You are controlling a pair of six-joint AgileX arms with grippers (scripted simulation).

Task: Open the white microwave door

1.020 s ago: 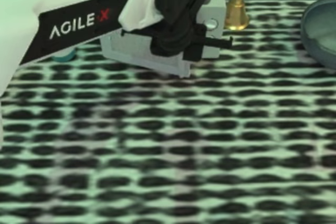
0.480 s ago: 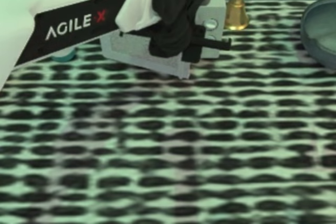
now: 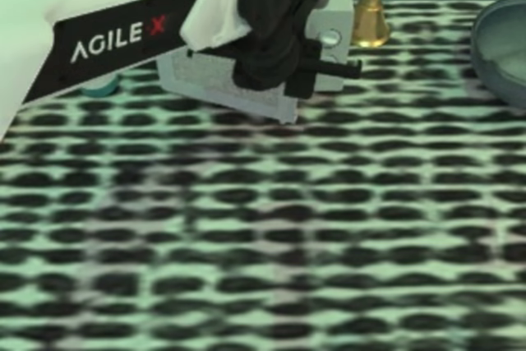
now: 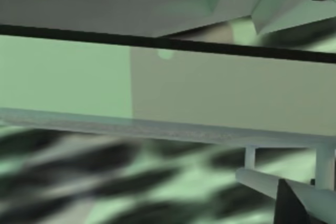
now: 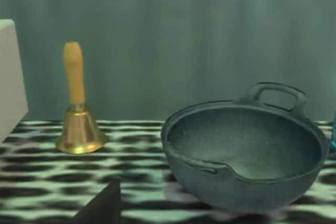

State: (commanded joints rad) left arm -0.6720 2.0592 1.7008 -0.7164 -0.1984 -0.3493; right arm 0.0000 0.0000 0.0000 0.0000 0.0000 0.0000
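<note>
Left hand [image 3: 288,88] low at white microwave door [image 3: 222,84], grip state unclear.

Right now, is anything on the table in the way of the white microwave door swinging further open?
Nothing visible is. The left gripper is at the white mesh-windowed microwave door, slightly ajar; the patterned tabletop in front is bare.

The left arm [image 3: 90,14] is a broad white link carrying a black panel lettered "AGILE" in white with a red "X". Beside the white microwave [image 3: 333,18], a white cuff gives way to a bulky black wrist, with a thin black rod jutting sideways.
</note>
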